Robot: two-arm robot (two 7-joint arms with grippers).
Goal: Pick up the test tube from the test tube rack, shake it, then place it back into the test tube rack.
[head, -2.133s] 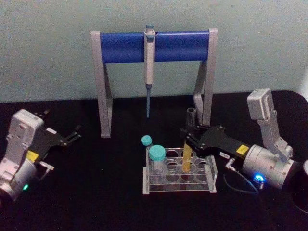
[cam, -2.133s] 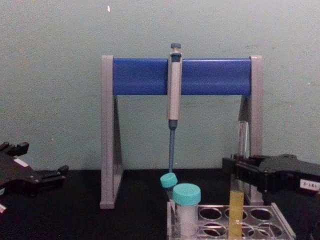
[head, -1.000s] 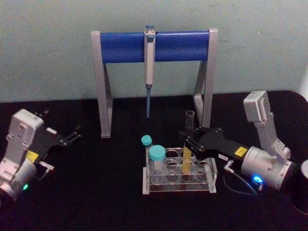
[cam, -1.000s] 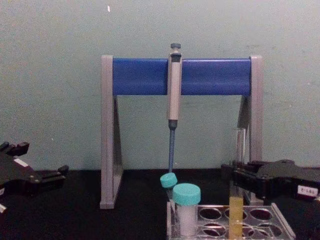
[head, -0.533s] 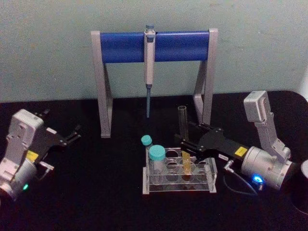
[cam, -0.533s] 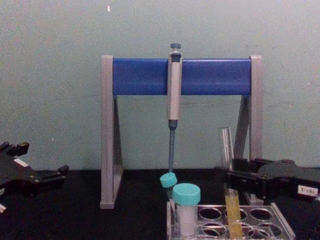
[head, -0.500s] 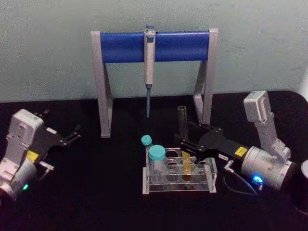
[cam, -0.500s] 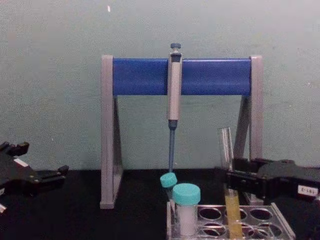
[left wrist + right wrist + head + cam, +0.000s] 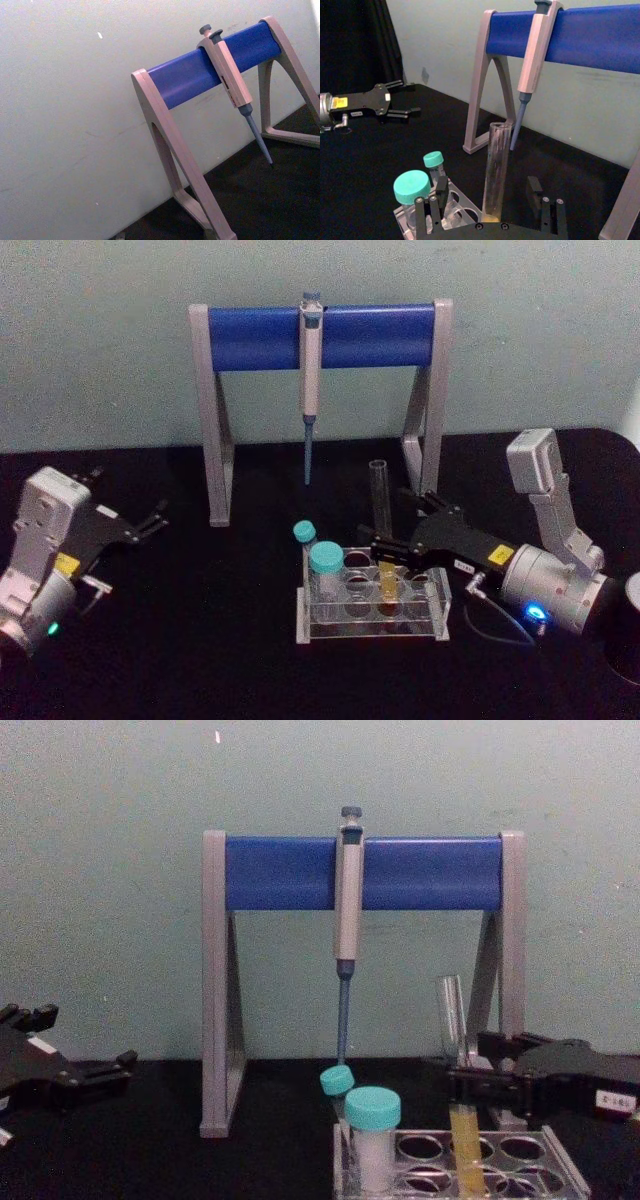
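The test tube [image 9: 382,530] stands in the test tube rack [image 9: 371,601], leaning slightly. My right gripper [image 9: 488,197] straddles it, fingers spread, not touching. Return looks complete; withdrawal remains.

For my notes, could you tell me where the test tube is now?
The long clear glass test tube with yellow liquid stands in the low clear plastic rack, right of the teal-capped vial, between the open right pincer's fingers.

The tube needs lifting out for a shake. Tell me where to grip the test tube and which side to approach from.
Grip the test tube on its bare clear glass above the test tube rack, pinching it sideways. It stands nearly upright with liquid low down. Come from the robot's right, where the open right gripper already straddles it.
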